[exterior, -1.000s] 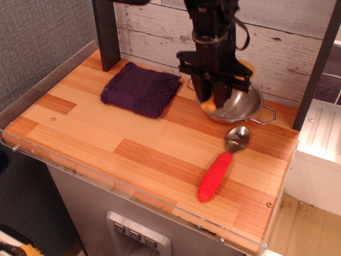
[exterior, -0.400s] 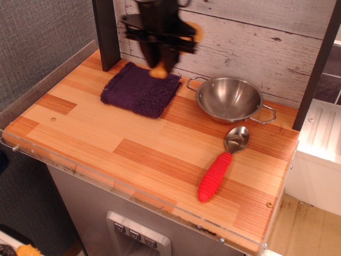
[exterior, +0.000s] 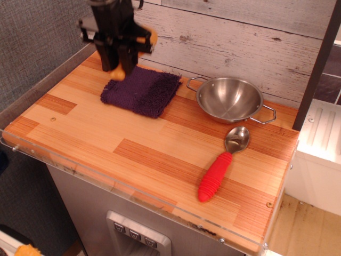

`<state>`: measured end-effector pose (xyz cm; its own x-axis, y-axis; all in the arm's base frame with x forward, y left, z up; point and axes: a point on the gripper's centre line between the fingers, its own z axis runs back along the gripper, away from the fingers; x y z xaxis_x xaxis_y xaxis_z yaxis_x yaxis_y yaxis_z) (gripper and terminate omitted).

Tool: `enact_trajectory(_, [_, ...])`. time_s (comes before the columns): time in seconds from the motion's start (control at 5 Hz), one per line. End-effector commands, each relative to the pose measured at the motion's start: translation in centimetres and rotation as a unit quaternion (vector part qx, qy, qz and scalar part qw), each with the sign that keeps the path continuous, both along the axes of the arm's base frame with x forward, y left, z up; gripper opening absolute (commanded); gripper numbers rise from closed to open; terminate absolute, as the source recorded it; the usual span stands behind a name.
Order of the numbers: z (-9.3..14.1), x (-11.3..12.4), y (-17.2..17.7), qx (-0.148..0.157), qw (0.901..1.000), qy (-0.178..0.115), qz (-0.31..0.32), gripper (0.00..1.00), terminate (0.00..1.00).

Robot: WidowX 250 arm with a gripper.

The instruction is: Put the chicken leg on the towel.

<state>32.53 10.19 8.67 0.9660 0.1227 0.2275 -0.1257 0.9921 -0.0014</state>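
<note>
The dark purple knitted towel (exterior: 143, 90) lies on the wooden counter at the back left. My black gripper (exterior: 118, 68) hangs over the towel's far left corner, shut on the orange-tan chicken leg (exterior: 118, 73), whose lower end shows between the fingers just above the cloth. Whether the leg touches the towel I cannot tell. An orange part (exterior: 153, 37) on the gripper's right side shows higher up.
A steel bowl (exterior: 230, 100) with two handles stands right of the towel, holding nothing. A red-handled metal spoon (exterior: 222, 163) lies in front of it. A dark post stands behind the gripper. The counter (exterior: 106, 140) has a clear plastic lip along its front edge.
My gripper has carried the chicken leg out of the steel bowl and leftward, from over the bowl to above the towel's far left corner. The bowl now holds nothing.
</note>
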Motion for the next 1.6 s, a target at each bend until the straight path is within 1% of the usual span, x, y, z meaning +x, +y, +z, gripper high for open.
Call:
enact_trajectory(0.0, [-1.5,1.8,0.7,0.003,0.9999,0.014,-0.002,0.0,0.0])
enact_trajectory(0.2, [-2.1,3.0,1.0,0.004,0.9999,0.016,0.001,0.0,0.0])
enact_trajectory(0.4, [-2.5,3.6,1.0,0.004,0.9998,0.017,0.0,0.0,0.0])
enact_trajectory(0.6, [-2.7,3.5,0.6,-0.002,0.9998,0.019,-0.005,1.0,0.0])
enact_trajectory(0.8, [-1.6,3.2,0.0,-0.004,0.9999,0.008,-0.012,1.0,0.0])
enact_trajectory(1.0, [0.9,1.9,-0.6,-0.009,0.9997,-0.007,-0.024,1.0,0.0])
enact_trajectory(1.2, [2.9,-0.7,-1.8,-0.015,0.9994,-0.017,-0.026,1.0,0.0])
enact_trajectory(1.4, [3.1,-3.8,-3.4,-0.03,0.9985,-0.012,-0.043,1.0,0.0])
